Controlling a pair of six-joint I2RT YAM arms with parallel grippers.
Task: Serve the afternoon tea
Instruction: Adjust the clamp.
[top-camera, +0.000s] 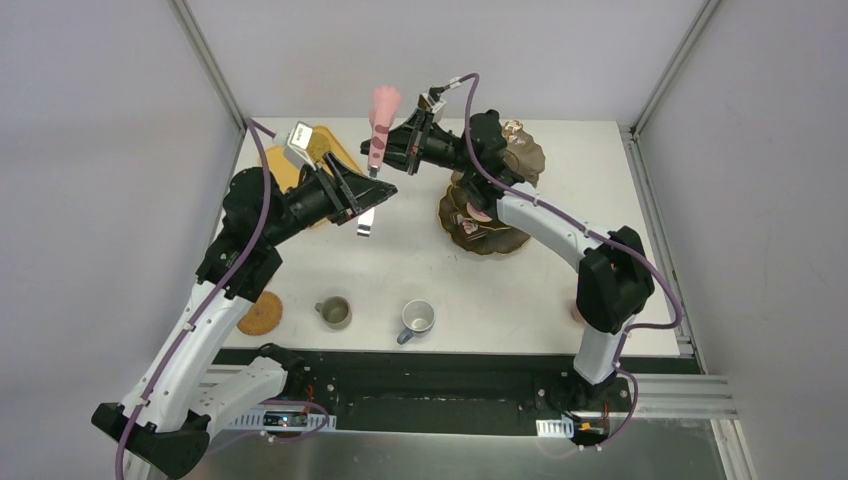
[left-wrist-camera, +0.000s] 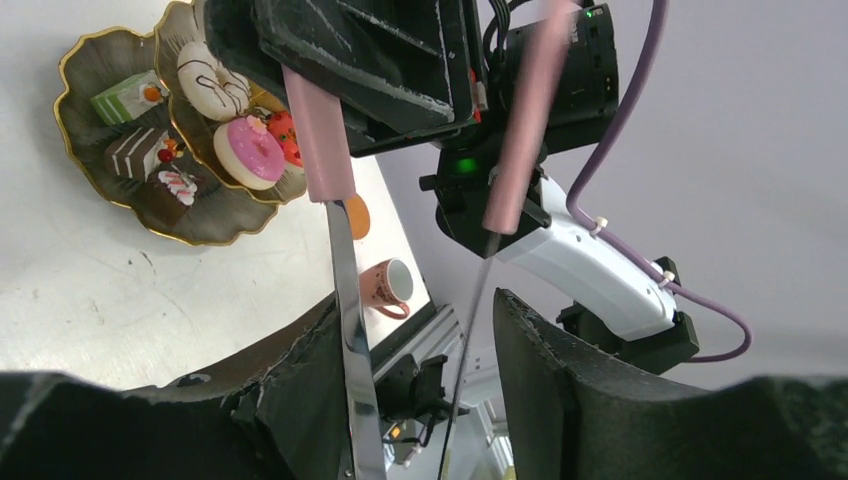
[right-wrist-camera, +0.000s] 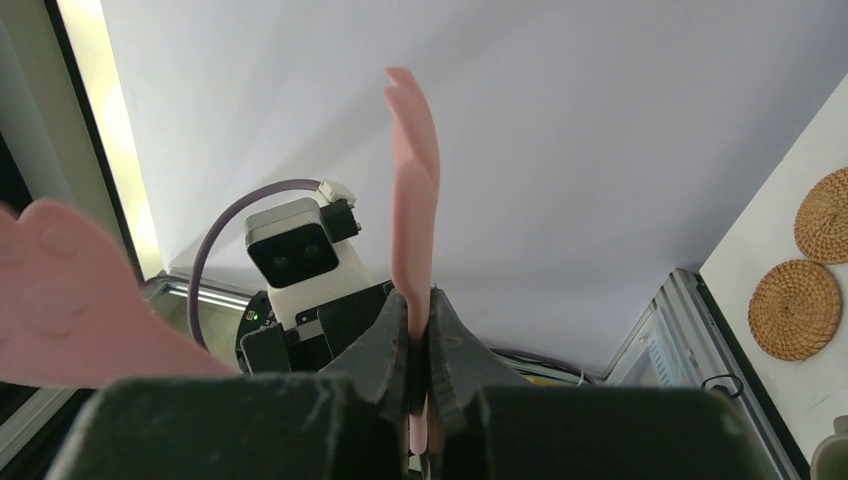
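Observation:
The dark gold-rimmed stand (top-camera: 500, 243) is at the back right. In the left wrist view its tiers (left-wrist-camera: 85, 55) hold a pink doughnut (left-wrist-camera: 250, 152), a white doughnut (left-wrist-camera: 212, 85) and small cakes (left-wrist-camera: 137, 152). An olive mug (top-camera: 333, 312) and a grey-blue mug (top-camera: 417, 318) stand near the front edge, and a pink mug (left-wrist-camera: 385, 285) stands further right. The pink-handled tongs (top-camera: 381, 125) hang in the air between the arms. My right gripper (top-camera: 402, 148) (right-wrist-camera: 418, 322) is shut on one pink handle arm (right-wrist-camera: 412, 200). My left gripper (top-camera: 360, 195) (left-wrist-camera: 418, 300) stands open around the tongs' two metal blades (left-wrist-camera: 352, 330).
A brown coaster (top-camera: 260, 313) lies at the front left, and one more coaster shows in the right wrist view. The yellow-orange tray (top-camera: 312, 150) lies at the back left, partly under my left arm. Metal frame posts stand at the back corners.

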